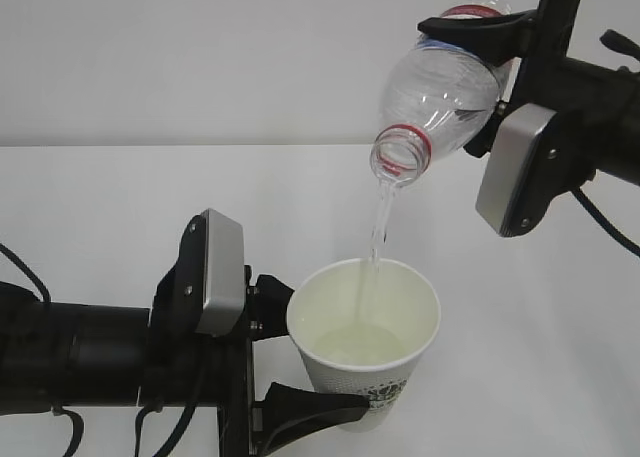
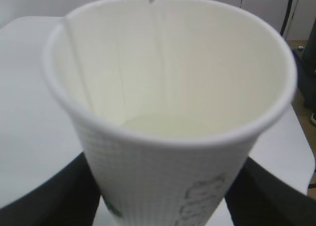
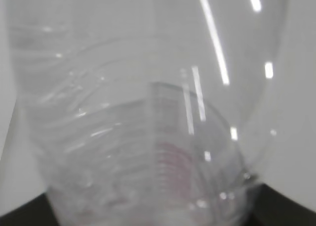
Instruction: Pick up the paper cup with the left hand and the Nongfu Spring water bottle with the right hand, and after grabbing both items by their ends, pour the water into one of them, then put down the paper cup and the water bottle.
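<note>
Pour in progress; risks noted from left to right.

Left hand [image 1: 300,362]: jaws clamped around the lower wall of the paper cup [image 1: 365,352], which is held upright above the tabletop [image 1: 100,197]. The cup wall is thin; any extra squeeze would likely buckle it and push liquid over the rim. The grip sits low, so the cup could tip as it gets heavier.

Water [image 1: 378,227]: a thin stream falls from the bottle mouth into the cup, landing near the far wall rather than the centre. A small drift of either arm would probably send it over the rim onto the tabletop. The pool inside looks shallow, so overfilling seems a lesser worry for now.

Right hand [image 1: 480,37]: jaws clenched on the body of the water bottle [image 1: 445,97], which is tilted mouth-down, high above the cup. The smooth ribbed plastic might slip or rotate; steeper tilt risks a gulping, splashing flow.
</note>
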Controlling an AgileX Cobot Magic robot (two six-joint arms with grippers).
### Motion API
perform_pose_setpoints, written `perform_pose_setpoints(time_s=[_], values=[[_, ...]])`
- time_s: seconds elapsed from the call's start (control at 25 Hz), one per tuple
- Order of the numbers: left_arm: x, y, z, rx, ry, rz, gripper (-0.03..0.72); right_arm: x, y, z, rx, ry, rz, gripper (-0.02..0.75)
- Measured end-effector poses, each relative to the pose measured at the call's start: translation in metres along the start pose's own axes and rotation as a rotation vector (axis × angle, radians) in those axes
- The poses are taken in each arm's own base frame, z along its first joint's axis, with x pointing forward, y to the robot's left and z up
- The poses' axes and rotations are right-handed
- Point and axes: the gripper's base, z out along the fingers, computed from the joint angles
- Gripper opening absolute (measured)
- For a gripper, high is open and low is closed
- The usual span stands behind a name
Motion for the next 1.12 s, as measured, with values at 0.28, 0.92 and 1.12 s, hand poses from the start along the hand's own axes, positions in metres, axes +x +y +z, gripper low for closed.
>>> perform_pose_setpoints(time_s=[0.28, 0.92, 1.12], values=[[0.0002, 0.0001, 0.0000, -0.001, 0.002, 0.000, 0.536, 0.0000, 0.0000, 0.0000, 0.000, 0.000, 0.000, 0.412], [0.0006, 0.0002, 0.0000, -0.002, 0.006, 0.000, 0.536, 0.0000, -0.0001, 0.0000, 0.001, 0.000, 0.000, 0.412], [0.0006, 0.0002, 0.0000, -0.002, 0.006, 0.000, 0.536, -0.0001, -0.0002, 0.0000, 0.002, -0.001, 0.000, 0.412]])
